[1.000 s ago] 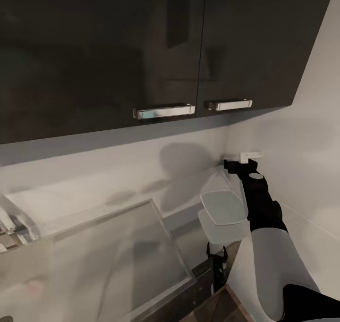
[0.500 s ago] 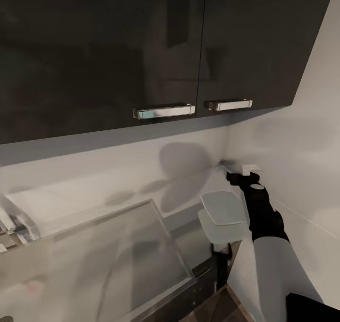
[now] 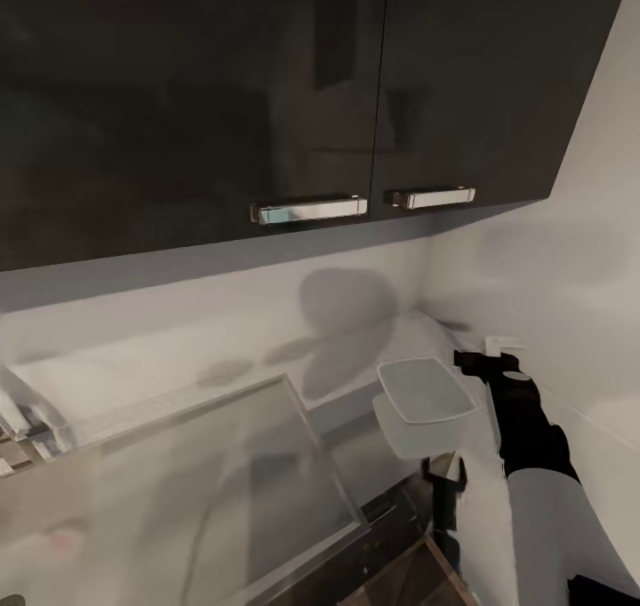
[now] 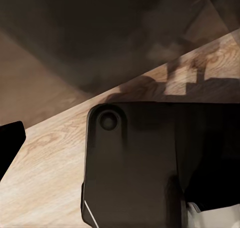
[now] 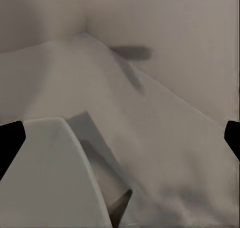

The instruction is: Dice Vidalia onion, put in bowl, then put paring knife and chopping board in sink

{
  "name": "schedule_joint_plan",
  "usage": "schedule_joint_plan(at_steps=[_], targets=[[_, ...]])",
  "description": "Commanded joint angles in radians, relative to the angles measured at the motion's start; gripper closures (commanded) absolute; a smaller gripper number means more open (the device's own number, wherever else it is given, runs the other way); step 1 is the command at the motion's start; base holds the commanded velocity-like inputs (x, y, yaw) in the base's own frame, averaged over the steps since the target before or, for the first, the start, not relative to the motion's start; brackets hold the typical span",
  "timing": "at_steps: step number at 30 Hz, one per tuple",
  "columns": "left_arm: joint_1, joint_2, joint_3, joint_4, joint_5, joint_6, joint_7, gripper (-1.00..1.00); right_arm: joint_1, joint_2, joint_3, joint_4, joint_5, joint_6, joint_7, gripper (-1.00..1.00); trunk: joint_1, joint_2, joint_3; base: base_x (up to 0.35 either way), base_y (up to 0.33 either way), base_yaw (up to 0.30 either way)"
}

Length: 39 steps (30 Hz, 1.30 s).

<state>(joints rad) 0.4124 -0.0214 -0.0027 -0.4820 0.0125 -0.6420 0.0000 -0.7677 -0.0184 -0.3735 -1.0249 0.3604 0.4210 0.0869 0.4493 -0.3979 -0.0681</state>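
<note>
Two dark upper cabinet doors [image 3: 267, 99] fill the top half of the head view; below them the grey surface [image 3: 178, 366] runs into the corner at right. White bowl [image 3: 425, 390] sits on that surface, centre-right of frame, with its corner also showing lower left in the right wrist view [image 5: 45, 173]. Over the last second the right arm has slid rightward and down in the frame: the right hand [image 3: 487, 357] was above and just right of the bowl's far corner, now it's beside the bowl's right edge, apart from it. Fingertips sit at the far edges of the right wrist view, so that hand looks wide open and holds nothing. Left hand: cannot tell its state; the left wrist view shows a dark robot part over wood-grain floor [image 4: 50, 158]. A glass panel [image 3: 204, 482] lies lower left of the head frame. Onion, knife and board aren't identifiable. My read: the arm is being pulled clear or repositioned, not grasping, so the task is not yet visibly advanced.
</note>
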Motion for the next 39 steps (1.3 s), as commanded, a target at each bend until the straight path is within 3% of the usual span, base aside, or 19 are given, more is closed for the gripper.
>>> schedule_joint_plan(at_steps=[1, 15, 16, 29, 39], targets=[[0.0, 0.0, 0.0, -0.001, 0.001, -0.001, 0.0, -1.0, -0.001, -0.005, -0.008, -0.002, 0.01, 0.01, 0.015, -1.0, 0.001, -0.002, -0.002, 0.0, 0.0, 0.0], [0.0, 0.0, 0.0, -0.001, 0.001, -0.001, 0.0, -1.0, -0.001, -0.022, -0.087, -0.003, 0.012, 0.046, 0.093, -1.0, 0.001, -0.002, -0.002, 0.0, 0.0, 0.0], [0.0, 0.0, 0.0, -0.001, 0.001, -0.001, 0.0, -1.0, -0.001, -0.024, -0.111, -0.003, 0.011, 0.046, 0.18, -1.0, 0.001, -0.002, -0.002, 0.0, 0.0, 0.0], [0.0, 0.0, 0.0, -0.001, 0.001, -0.001, 0.0, -1.0, -0.001, -0.032, -0.111, -0.003, 0.011, 0.047, 0.242, -1.0, 0.001, -0.002, -0.002, 0.0, 0.0, 0.0], [0.0, 0.0, 0.0, 0.0, 0.001, -0.001, 0.0, -1.0, -0.001, -0.056, -0.113, -0.003, 0.011, 0.061, 0.32, -1.0, 0.001, -0.002, -0.002, 0.0, 0.0, 0.0]])
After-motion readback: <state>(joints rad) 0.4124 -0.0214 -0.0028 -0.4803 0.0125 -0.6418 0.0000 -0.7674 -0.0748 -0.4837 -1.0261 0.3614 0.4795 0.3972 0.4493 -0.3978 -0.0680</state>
